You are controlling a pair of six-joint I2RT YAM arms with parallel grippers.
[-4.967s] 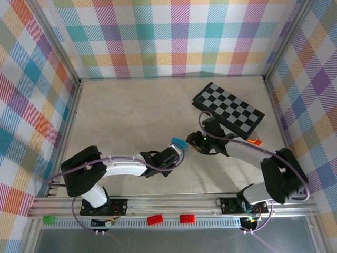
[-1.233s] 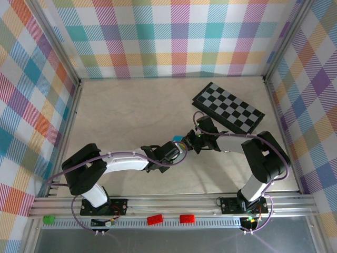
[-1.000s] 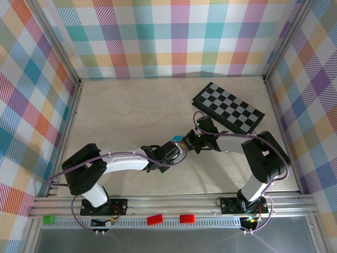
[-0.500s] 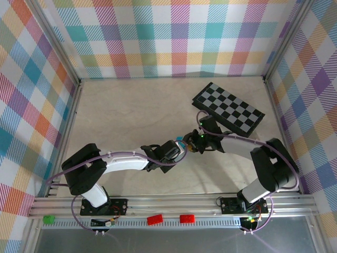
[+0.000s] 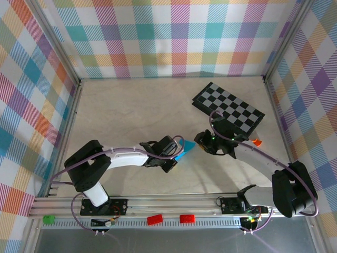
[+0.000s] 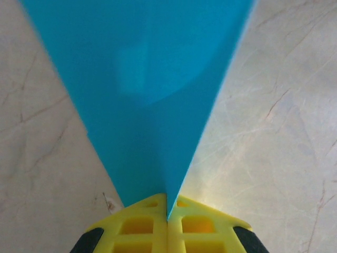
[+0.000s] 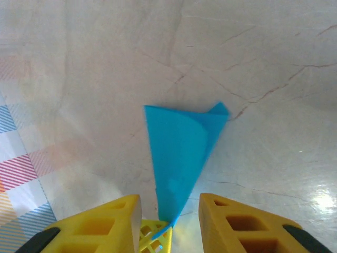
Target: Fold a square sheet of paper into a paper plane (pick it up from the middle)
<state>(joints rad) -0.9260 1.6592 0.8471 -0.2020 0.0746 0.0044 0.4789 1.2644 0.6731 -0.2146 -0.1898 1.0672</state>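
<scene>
Right gripper [image 5: 204, 142] released, backed toward checkered board [image 5: 231, 108], jaws apart; left gripper [image 6: 167, 211] clamps creased paper sheet [image 6: 142, 79]; probably mid-fold, right regrasp next.

Paper sheet [image 5: 185, 147] mid-desk [image 5: 131, 110], between left pincer [image 5: 175, 154] at its left and right pincer [image 5: 202, 141] at its right. Checkered board [image 5: 228, 107] lies behind right pincer; small curved piece [image 5: 256, 142] just before board's right end.

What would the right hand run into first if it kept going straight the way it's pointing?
The folded blue paper, straight ahead between the right hand's open fingers, narrow tip pinched in the shut left hand. Depth is unclear; the left hand's fingertips may come equally soon.
</scene>
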